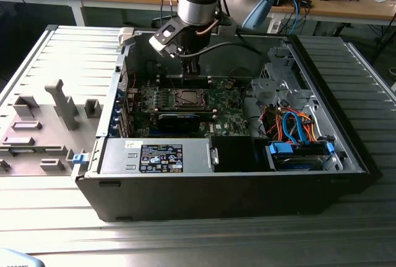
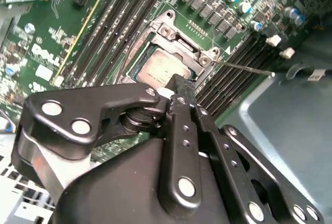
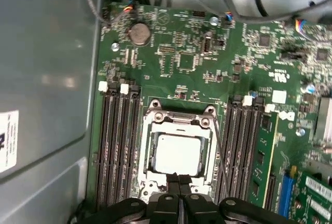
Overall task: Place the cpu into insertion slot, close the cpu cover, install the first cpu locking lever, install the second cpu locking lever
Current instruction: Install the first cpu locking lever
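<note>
At the exterior view's left lies a grey plate (image 1: 37, 131) with little holders on it. Next to it sits the open computer case (image 1: 216, 199), with the green circuit board (image 1: 229, 115) inside. The gripper (image 1: 193, 72) reaches down into the case, right over the insertion slot (image 1: 186, 98). In the first wrist view, the cpu (image 3: 179, 154) is already lying flat in the slot. The cpu cover (image 3: 207, 146) looks like it is down around it, so those two jobs seem done. The gripper's tips are pressed together, hold nothing, and sit at the edge of the cover. In the second wrist view, one locking lever (image 2: 244, 68), a thin metal rod, sticks out sideways over the long black slots, so it is not locked yet. I cannot tell about the other lever. At the exterior view's right are orange and blue wires (image 1: 294, 128).
</note>
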You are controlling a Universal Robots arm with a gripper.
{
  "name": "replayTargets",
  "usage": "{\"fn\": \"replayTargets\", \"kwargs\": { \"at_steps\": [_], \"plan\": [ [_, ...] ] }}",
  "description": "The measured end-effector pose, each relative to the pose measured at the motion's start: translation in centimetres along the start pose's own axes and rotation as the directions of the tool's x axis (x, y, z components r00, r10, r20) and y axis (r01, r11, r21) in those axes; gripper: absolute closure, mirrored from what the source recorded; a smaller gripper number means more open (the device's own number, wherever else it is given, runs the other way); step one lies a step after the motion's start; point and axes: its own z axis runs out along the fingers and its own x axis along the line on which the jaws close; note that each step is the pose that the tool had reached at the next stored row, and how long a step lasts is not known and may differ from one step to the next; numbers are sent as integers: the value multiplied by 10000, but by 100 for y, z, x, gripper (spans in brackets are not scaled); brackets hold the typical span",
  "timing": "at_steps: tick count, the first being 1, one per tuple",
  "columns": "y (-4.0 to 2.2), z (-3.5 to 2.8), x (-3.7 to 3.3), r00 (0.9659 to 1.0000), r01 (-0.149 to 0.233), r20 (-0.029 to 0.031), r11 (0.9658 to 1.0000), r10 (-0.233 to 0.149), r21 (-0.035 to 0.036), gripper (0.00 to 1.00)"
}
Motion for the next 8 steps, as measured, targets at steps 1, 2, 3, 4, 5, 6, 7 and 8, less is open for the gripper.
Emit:
{"fn": "replayTargets", "kwargs": {
  "at_steps": [1, 2, 3, 4, 5, 6, 7, 8],
  "plan": [
    [0, 0, 0, 9996, 277, 16, 9996, -277, 4, 89],
    [0, 1, 0, 9987, 516, 30, 9987, -516, 8, 89],
    [0, 1, 0, 9976, 696, 40, 9976, -696, 11, 89],
    [0, 1, 0, 9956, 934, 54, 9956, -934, 16, 89],
    [0, 2, 0, 9937, 1118, 65, 9937, -1118, 20, 89],
    [0, 2, 0, 9905, 1371, 79, 9906, -1371, 25, 89],
    [0, 3, 0, 9882, 1528, 88, 9883, -1528, 29, 89],
    [0, 3, 0, 9842, 1769, 101, 9842, -1769, 35, 89]
  ]
}}
